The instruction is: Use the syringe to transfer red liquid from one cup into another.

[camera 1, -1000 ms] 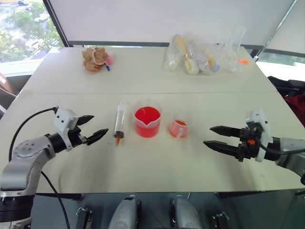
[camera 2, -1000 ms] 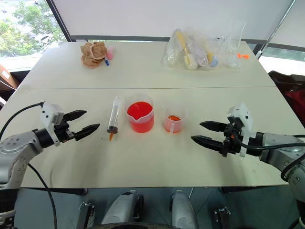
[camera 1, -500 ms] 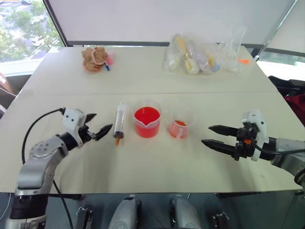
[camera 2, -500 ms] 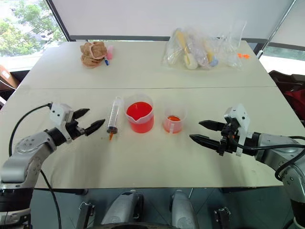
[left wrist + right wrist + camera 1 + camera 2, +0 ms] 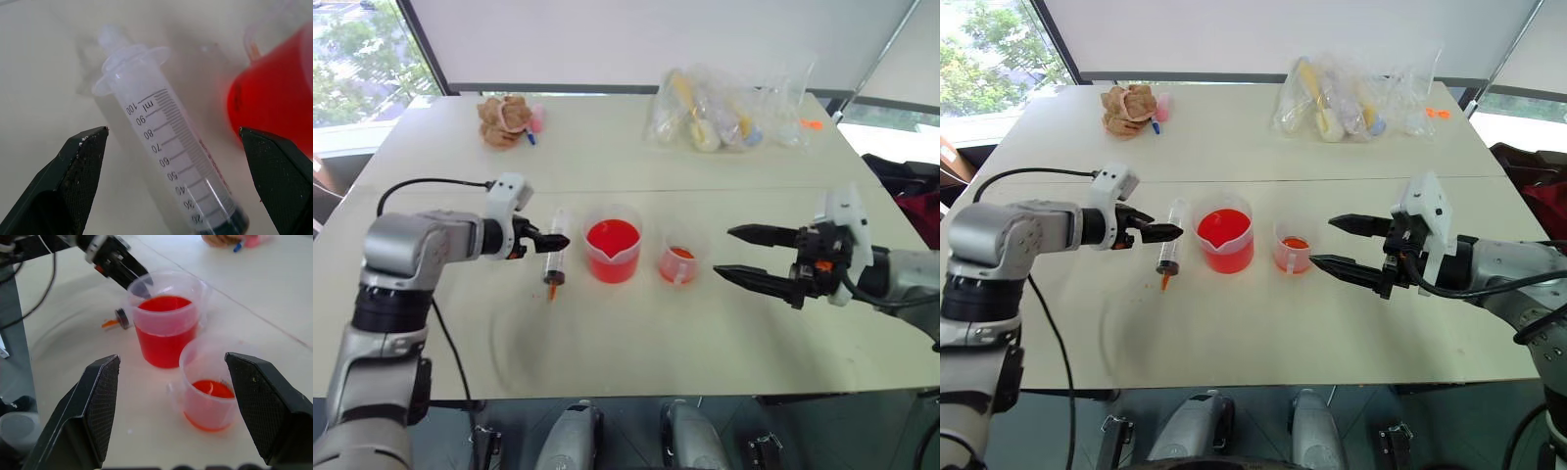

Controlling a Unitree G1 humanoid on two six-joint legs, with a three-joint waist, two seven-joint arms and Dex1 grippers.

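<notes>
Right now the syringe (image 5: 555, 257) lies flat mid-table, just left of the big beaker (image 5: 612, 249) of red liquid (image 5: 612, 238); the left gripper (image 5: 548, 240), fingers spread wide, straddles its barrel. The right gripper (image 5: 736, 255), equally wide, hovers beside the small cup (image 5: 679, 259).

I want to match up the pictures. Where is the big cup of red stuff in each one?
Left eye view: the big beaker stands mid-table, between the syringe and the small cup.
Right eye view: same spot.
Left wrist view: its red wall is beside the syringe.
Right wrist view: it stands behind the small cup.
Shared landmark: the syringe.
</notes>
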